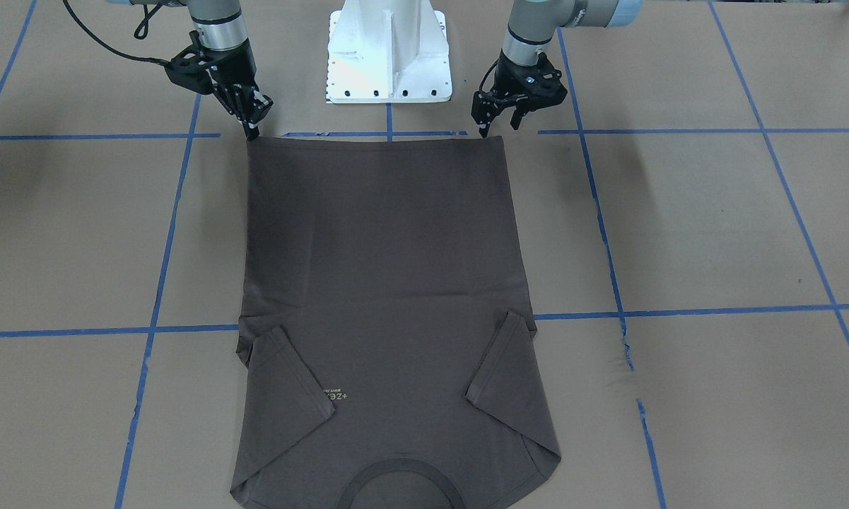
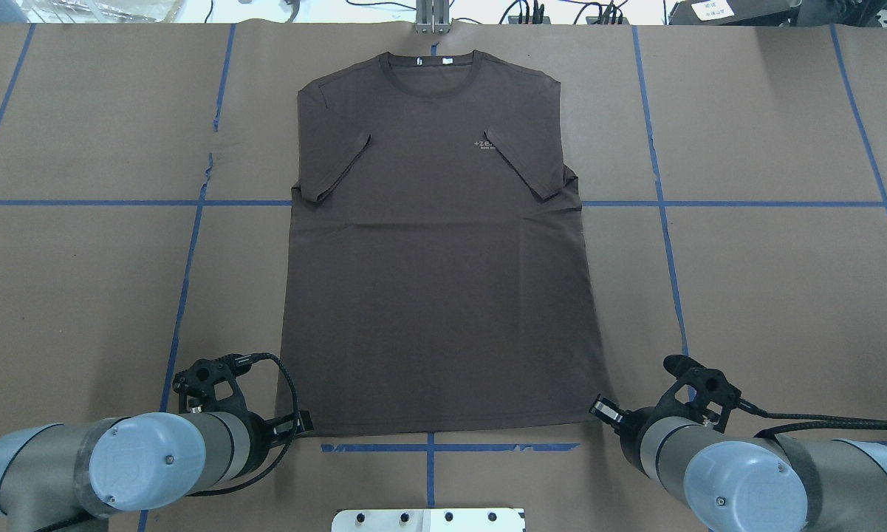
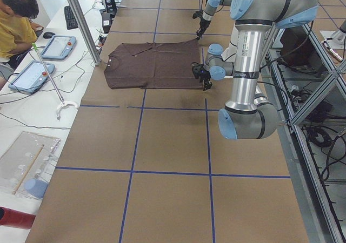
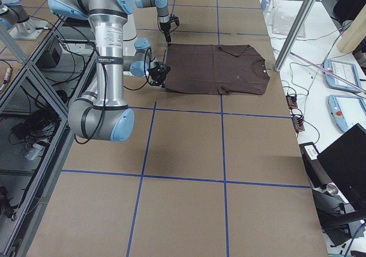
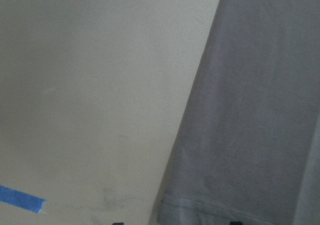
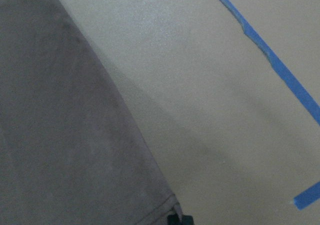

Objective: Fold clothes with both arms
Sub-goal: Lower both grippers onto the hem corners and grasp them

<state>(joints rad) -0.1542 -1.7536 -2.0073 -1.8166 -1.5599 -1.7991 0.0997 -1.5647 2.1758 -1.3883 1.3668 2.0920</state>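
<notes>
At the shirt's hem corners, I see both grippers down on the table.

My left gripper (image 1: 498, 126) shows spread fingers at one hem corner; my right gripper (image 1: 252, 127) looks pinched on the other corner, though I cannot tell for sure. Between them the T-shirt (image 2: 436, 251) lies flat on the brown paper table (image 2: 768, 295), sleeves folded inward, long axis running away from the white base (image 1: 389, 53), collar (image 2: 432, 74) farthest. Its collar is cut off in the front view.

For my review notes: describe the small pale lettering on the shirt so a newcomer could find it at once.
On the brown table lies a dark T-shirt, collar away from the robot. The lettering sits on the chest, just beside the folded-in sleeve on the robot's right; it is the only pale print there.
</notes>
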